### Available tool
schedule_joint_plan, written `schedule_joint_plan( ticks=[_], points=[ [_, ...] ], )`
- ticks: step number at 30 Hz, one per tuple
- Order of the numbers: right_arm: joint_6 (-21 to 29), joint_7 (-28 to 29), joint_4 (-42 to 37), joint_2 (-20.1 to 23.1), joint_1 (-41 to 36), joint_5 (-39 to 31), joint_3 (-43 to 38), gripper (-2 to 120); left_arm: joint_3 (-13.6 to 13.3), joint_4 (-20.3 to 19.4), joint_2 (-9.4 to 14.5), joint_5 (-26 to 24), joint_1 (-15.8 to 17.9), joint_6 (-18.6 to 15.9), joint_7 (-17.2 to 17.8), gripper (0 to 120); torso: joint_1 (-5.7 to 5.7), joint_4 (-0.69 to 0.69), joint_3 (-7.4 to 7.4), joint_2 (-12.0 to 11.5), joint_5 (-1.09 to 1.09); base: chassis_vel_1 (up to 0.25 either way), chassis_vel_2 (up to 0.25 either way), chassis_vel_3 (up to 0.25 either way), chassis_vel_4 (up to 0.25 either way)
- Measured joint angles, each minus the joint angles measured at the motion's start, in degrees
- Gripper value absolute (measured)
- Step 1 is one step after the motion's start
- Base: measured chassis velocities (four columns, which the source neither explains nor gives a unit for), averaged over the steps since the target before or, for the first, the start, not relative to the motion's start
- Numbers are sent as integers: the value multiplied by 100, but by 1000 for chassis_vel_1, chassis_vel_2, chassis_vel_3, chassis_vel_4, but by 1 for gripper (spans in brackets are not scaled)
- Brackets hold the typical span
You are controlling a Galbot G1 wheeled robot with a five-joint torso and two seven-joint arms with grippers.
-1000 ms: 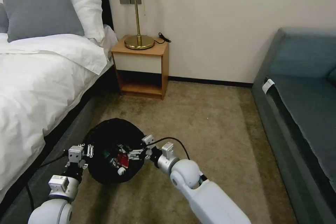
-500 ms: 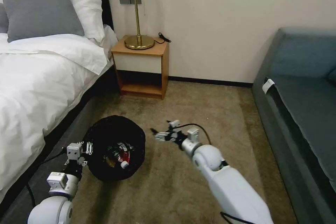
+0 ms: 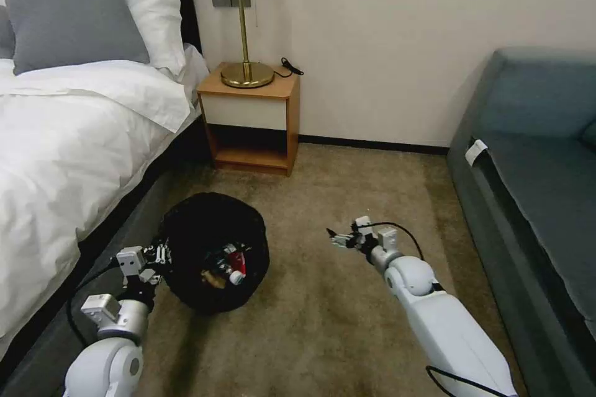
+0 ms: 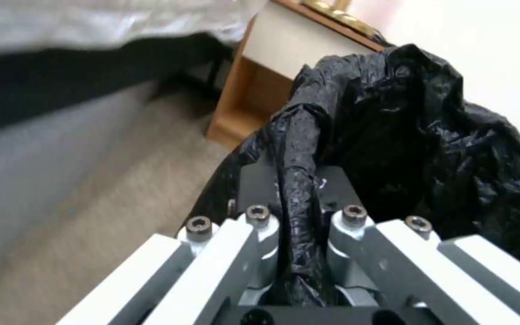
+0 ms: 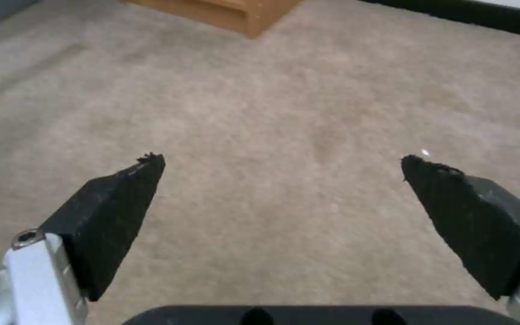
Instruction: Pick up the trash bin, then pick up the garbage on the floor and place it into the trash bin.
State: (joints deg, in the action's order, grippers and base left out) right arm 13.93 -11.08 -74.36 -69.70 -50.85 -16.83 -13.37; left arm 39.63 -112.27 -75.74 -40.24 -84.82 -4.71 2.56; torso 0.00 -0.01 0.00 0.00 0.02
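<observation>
The trash bin (image 3: 205,229), lined with a crinkly black bag, is beside the bed, tilted so its opening faces me. My left gripper (image 3: 162,254) is shut on its near-left rim; in the left wrist view the fingers (image 4: 254,225) pinch a fold of the black bag (image 4: 416,135). Garbage lies inside the bin: a red wrapper (image 3: 236,257), a white bottle cap (image 3: 236,277) and tan paper (image 3: 214,279). My right gripper (image 3: 335,239) is open and holds nothing, over bare floor (image 3: 347,322) to the right of the bin. In the right wrist view its fingertips (image 5: 149,164) spread wide above the carpet (image 5: 284,113).
A bed (image 3: 62,155) with white bedding runs along the left. A wooden nightstand (image 3: 251,124) with a brass lamp (image 3: 245,18) stands at the back wall. A grey-blue sofa (image 3: 534,198) lines the right. Open carpet lies between them.
My right gripper has pulled out of the bin and swung right, over the carpet, with nothing in it. The bin and my left gripper have shifted slightly right and away.
</observation>
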Motion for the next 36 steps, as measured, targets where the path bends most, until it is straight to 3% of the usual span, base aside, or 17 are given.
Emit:
schedule_joint_plan(
  ticks=[9,14,27,36],
  points=[
    [-62,-47,99,19,-86,232,-251,100,47,311,-314,-1685,382,-187,1019,4,0,0,0,0,-1,0,0,0,0],
    [-63,-58,86,-38,-161,293,-347,100,54,610,-347,-1965,531,-192,1209,4,0,1,0,0,-1,0,0,0,0],
    [-230,-155,81,-68,-260,333,-585,100,-161,1218,-405,-1654,788,-160,1217,4,0,0,0,0,-2,0,0,0,0],
    [-353,-208,60,-87,-328,340,-666,100,-240,1346,-463,-1386,788,-140,1080,4,0,0,0,0,-1,0,0,0,0]
  ],
)
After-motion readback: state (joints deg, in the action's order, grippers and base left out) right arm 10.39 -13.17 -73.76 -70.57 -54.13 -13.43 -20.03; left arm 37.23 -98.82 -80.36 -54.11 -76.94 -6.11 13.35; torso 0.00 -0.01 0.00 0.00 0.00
